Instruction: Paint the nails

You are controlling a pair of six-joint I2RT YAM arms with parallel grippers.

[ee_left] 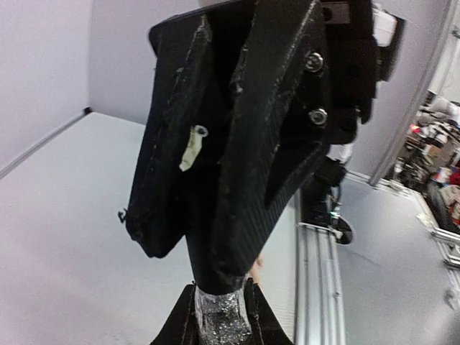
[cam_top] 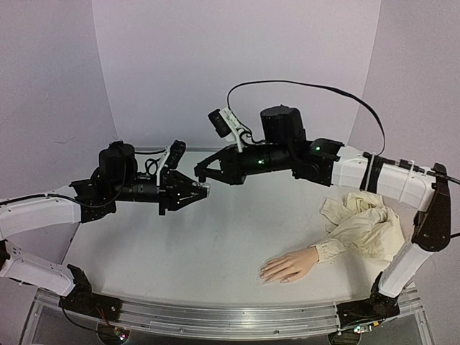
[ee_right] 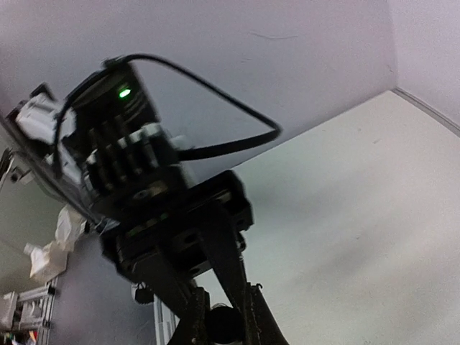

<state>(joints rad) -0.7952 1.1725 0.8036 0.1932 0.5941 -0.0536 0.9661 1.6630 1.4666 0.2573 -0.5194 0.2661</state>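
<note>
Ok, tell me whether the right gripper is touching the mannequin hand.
Apart. The top view shows the right gripper far back, a wide stretch of table between it and the mannequin hand near the front edge.

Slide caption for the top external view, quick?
Mid-air, left end effector and right end effector hover close together; skin-coloured mannequin hand in cream cloth sleeve lies on white table.

No legible text, label, brand, number or sign in any of three views. Pale scrap (ee_left: 192,147) stuck on black carbon-fibre surface, left wrist view: blank, no lettering. Clutter (ee_left: 438,169) at right edge of same view: too blurred to read.
</note>
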